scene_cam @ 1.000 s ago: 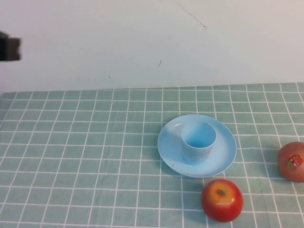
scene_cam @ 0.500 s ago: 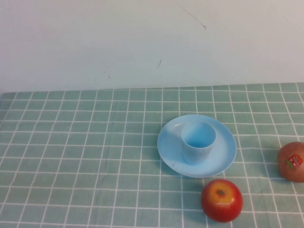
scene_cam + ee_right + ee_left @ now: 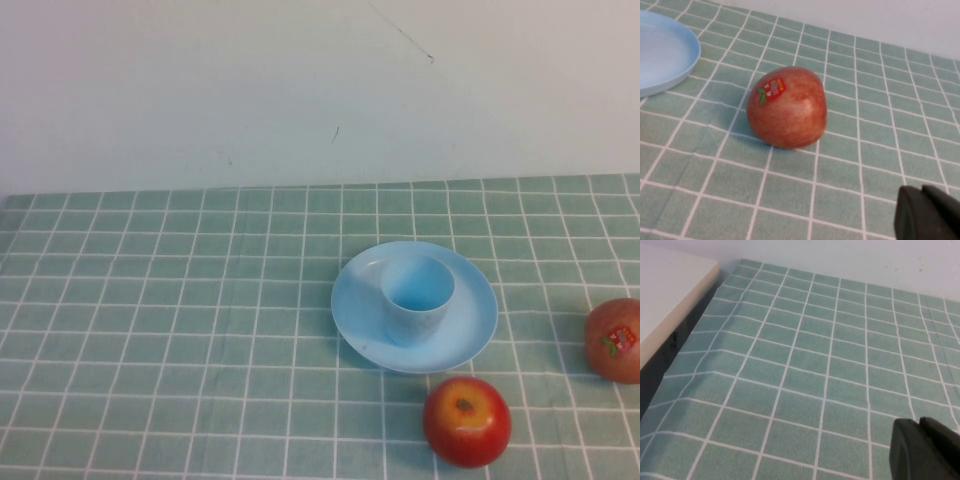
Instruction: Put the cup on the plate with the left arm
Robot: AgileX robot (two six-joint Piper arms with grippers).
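Observation:
The light blue cup (image 3: 417, 298) stands upright on the round light blue plate (image 3: 470, 335) right of the table's middle in the high view. Neither arm shows in the high view. In the left wrist view my left gripper (image 3: 920, 426) is shut and empty above bare green checked cloth near the table's left edge; cup and plate are out of that view. In the right wrist view my right gripper (image 3: 923, 192) is shut and empty, near a sticker apple (image 3: 787, 107), with the plate's rim (image 3: 687, 62) beyond it.
A red apple (image 3: 467, 421) lies just in front of the plate. A second apple with a sticker (image 3: 614, 340) lies at the right edge. A white surface (image 3: 665, 300) borders the cloth's left side. The white wall stands behind the table.
A dark part of the left arm that showed at the high view's left edge one second ago has left the view. Cup, plate and apples have not moved.

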